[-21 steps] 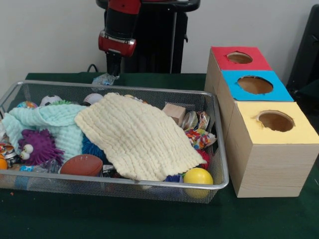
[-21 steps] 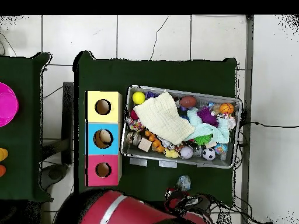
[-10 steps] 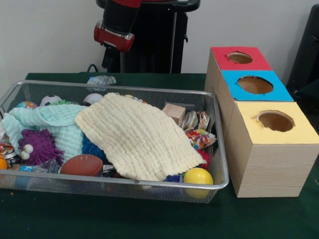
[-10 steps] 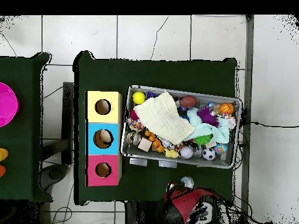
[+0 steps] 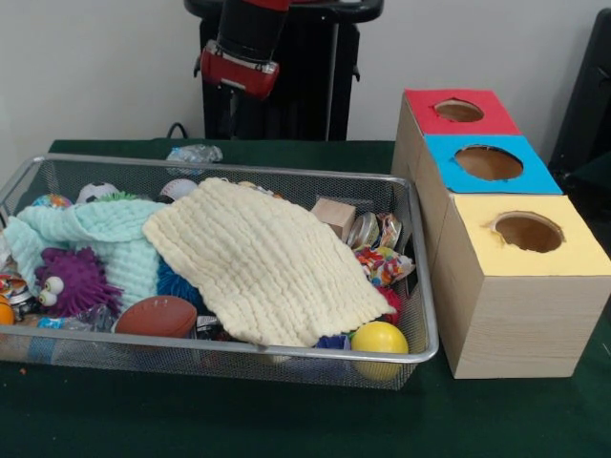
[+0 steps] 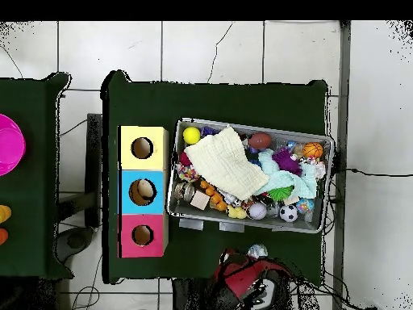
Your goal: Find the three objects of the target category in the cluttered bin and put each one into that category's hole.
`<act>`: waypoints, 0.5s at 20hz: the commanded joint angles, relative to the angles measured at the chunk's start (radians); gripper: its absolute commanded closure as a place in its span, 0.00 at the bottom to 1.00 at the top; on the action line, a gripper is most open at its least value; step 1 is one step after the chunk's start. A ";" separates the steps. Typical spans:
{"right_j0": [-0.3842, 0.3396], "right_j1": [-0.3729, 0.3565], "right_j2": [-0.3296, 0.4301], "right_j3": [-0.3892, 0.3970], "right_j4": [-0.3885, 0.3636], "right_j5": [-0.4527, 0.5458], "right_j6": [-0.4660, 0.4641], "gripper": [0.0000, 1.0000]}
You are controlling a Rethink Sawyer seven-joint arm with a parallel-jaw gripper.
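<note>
The target category is not stated, so which three things count cannot be told; everything searchable lies in the wire bin (image 5: 401, 277), heaped and partly covered. A cream cloth (image 5: 263, 262) is draped over the middle of the heap and a mint cloth (image 5: 100, 239) lies at its 9 o'clock, so much of what is beneath them is hidden, which is likely why a search is needed. Showing around the cloths are a yellow ball (image 5: 379, 338) at the cream cloth's 5 o'clock, a brown toy football (image 5: 158, 316) at its 7 o'clock, a purple spiky toy (image 5: 72, 281) beside that, and a wooden block (image 5: 333, 216) at its 2 o'clock.

At the bin's 3 o'clock in the front view stand three boxes touching in a row, yellow (image 5: 563, 253), blue (image 5: 525, 172) and red (image 5: 496, 114), each with a round hole on top to receive sorted things. A crinkled clear wrapper (image 5: 194, 153) lies on the tabletop (image 5: 286, 420) outside the bin, at its 12 o'clock.

The arm (image 5: 243, 52) is raised well above the bin's far edge; its jaws cannot be made out, nor whether they hold anything. Against a second ago, the arm has lifted and shifted toward 3 o'clock, and the wrapper it stood just above now lies alone.
</note>
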 commanded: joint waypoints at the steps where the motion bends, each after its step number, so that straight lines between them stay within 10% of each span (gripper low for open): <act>1: 0.066 0.210 -0.051 -0.092 0.127 -0.235 0.097 1.00; 10: -0.050 0.380 -0.022 -0.128 0.192 -0.449 0.043 1.00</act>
